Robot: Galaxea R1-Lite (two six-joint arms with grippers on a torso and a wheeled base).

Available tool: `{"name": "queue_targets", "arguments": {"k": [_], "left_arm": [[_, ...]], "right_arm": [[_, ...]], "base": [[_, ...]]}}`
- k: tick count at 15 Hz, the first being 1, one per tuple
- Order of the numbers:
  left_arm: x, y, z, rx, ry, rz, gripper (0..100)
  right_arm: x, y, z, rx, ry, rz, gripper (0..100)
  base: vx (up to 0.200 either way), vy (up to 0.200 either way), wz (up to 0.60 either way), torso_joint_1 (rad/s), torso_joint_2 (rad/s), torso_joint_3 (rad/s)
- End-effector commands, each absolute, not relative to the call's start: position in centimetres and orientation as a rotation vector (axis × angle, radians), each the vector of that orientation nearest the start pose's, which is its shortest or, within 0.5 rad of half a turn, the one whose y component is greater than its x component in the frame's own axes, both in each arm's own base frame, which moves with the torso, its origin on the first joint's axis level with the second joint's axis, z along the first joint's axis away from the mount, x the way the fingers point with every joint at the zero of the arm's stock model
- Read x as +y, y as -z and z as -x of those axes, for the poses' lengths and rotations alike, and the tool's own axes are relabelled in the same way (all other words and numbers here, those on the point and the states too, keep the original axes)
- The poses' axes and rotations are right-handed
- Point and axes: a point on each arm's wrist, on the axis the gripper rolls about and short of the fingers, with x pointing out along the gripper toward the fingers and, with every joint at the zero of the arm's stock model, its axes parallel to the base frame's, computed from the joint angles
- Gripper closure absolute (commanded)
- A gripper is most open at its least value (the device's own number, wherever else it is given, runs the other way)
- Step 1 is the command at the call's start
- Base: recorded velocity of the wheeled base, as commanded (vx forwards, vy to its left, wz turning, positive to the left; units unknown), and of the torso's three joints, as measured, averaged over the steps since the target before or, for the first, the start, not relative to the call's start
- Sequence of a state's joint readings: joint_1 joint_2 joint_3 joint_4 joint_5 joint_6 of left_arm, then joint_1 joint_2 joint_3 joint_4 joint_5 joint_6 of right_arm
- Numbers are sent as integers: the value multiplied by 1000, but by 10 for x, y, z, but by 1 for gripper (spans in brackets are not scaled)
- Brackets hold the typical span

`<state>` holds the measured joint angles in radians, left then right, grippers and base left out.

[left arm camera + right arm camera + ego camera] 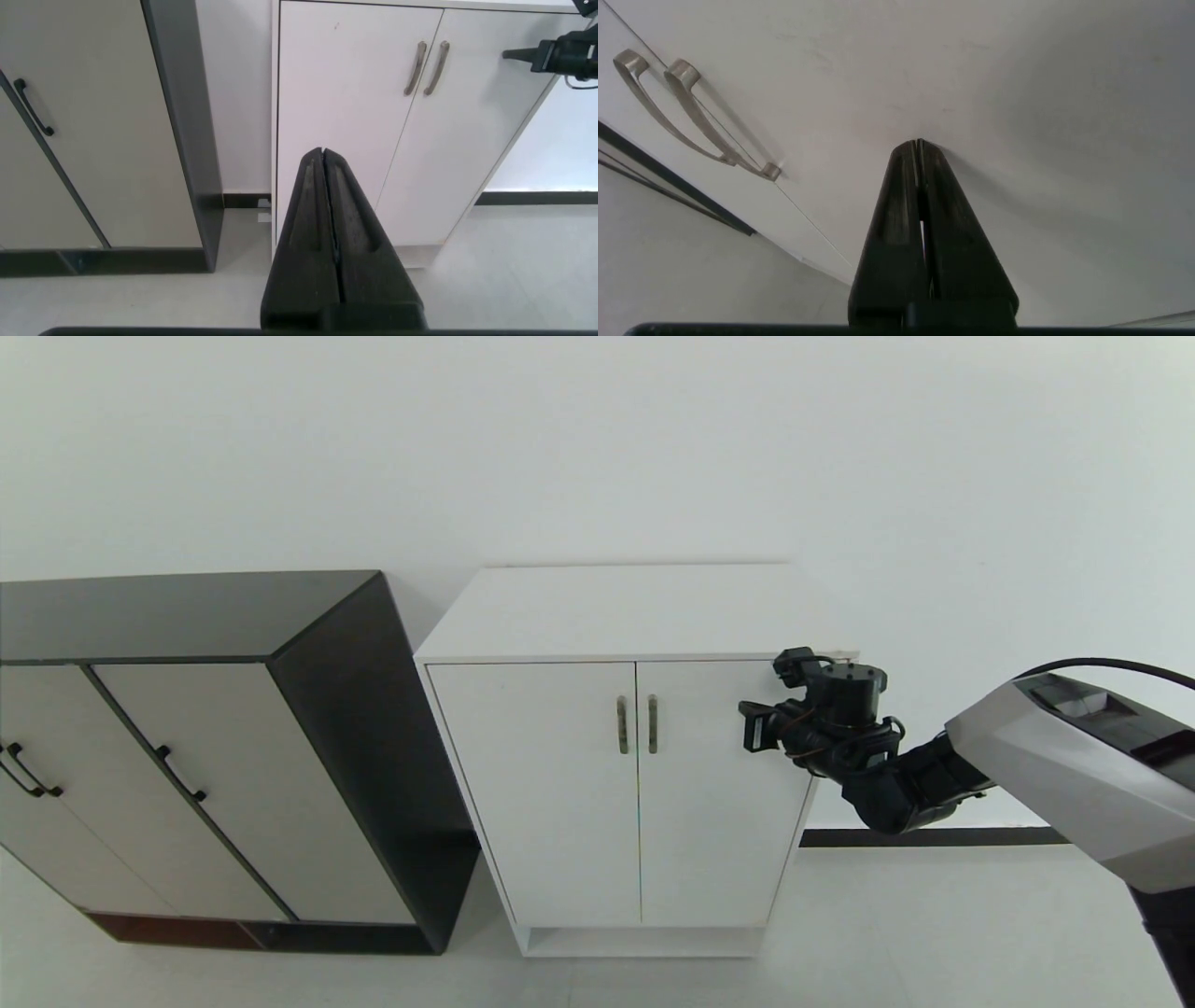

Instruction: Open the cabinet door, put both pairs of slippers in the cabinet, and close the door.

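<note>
The white cabinet (pixel 551 784) stands against the wall with both doors shut. Two metal handles (pixel 638 724) sit side by side at the middle seam. My right gripper (pixel 750 728) is shut and empty, its tip at the face of the right door (pixel 709 821), to the right of the handles; touching or just off the panel, I cannot tell. In the right wrist view the shut gripper (pixel 920 147) points at the white door panel, with the handles (pixel 691 112) off to one side. My left gripper (pixel 322 154) is shut on nothing, held back from the white cabinet (pixel 346 121).
A dark cabinet (pixel 308 709) with beige doors and black handles stands just left of the white one, a narrow gap between them. Pale floor (pixel 934 933) lies open to the right of the white cabinet, and a black baseboard (pixel 934 837) runs along the wall.
</note>
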<state>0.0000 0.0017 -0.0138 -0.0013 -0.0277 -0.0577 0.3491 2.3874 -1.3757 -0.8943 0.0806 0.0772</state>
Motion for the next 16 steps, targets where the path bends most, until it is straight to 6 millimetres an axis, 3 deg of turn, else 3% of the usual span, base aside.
{"name": "queue_targets", "arguments": {"k": [1,3,7,16], "left_arm": [[-1,-79,24,-13,28,58,100],[-1,-79,24,-13,28,58,100],[-1,-79,24,-13,28,58,100],[-1,-79,24,-13,26,60,100]], "right_arm": [[165,-84,-448,136,-424,-61,100],[164,-86,-447,133,-423,-61,100],[159,-92,-425,156,-428,-56,100],[117,-111,-329,213,-312,-36,100]], "base": [[0,0,0,0,0,0],[0,0,0,0,0,0],[0,0,0,0,0,0],[0,0,0,0,0,0]]}}
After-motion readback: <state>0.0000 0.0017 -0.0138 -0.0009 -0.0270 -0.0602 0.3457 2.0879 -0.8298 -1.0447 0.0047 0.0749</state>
